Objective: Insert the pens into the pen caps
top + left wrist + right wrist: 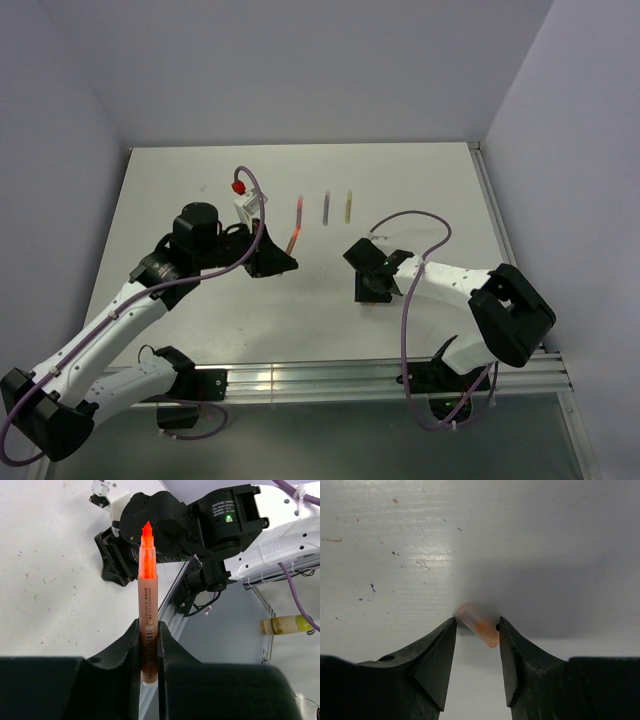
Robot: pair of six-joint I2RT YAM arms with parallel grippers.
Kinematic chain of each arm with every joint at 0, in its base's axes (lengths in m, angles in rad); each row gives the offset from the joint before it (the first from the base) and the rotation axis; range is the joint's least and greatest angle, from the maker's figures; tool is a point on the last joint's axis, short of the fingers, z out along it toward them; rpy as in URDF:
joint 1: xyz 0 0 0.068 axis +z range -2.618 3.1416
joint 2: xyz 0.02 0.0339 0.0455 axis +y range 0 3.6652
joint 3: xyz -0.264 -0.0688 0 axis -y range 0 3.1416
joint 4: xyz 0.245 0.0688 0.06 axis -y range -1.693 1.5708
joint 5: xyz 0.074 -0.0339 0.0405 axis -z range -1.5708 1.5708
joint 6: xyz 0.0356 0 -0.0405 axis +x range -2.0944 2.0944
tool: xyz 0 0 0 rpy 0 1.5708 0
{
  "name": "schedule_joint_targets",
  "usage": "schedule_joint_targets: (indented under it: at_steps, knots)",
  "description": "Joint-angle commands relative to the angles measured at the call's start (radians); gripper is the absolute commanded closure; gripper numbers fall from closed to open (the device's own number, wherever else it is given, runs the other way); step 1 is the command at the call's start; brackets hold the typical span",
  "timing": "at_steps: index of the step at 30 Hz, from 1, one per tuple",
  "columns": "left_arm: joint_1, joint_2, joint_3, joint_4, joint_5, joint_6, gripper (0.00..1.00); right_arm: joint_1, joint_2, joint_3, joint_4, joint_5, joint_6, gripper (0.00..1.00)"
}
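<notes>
Blurring smears the stubby orange cap (pixel 480 626) between the parted black wedges of the right gripper (pixel 477 621), close to the speckled white table (pixel 545 540) (pinched or merely flanked, I cannot tell). The left gripper (pixel 149 630) pinches the slim translucent orange pen (pixel 148 590), its base hidden. Three more pens (pixel 327 207) lie mid-table, mere slivers.

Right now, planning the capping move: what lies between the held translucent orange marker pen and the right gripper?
Top view: only bare white table between orange pen and right gripper.

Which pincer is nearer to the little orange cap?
Right. The right pincer flanks the orange cap; the left pincer, gripping the orange pen, is well off to its left.
</notes>
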Motion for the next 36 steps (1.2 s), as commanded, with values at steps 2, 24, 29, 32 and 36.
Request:
schedule_joint_targets:
  at_steps: [2,24,29,32,36]
  knots:
    - [-0.003,-0.039,0.008,0.041,0.026,0.008,1.0,0.009,0.008,0.01,-0.105,-0.021,-0.03,0.52]
    - [-0.003,-0.028,0.011,0.043,0.037,-0.001,1.0,0.008,0.134,0.04,-0.049,-0.025,-0.054,0.61]
    - [-0.001,-0.025,0.014,0.038,0.029,0.002,1.0,0.008,0.131,0.028,-0.041,-0.026,-0.056,0.68]
    - [-0.003,-0.021,0.008,0.049,0.037,-0.003,1.0,0.008,0.143,0.025,-0.032,-0.027,-0.056,0.68]
    - [-0.003,-0.013,0.012,0.047,0.04,-0.003,1.0,0.008,0.161,0.021,-0.012,-0.039,-0.053,0.69]
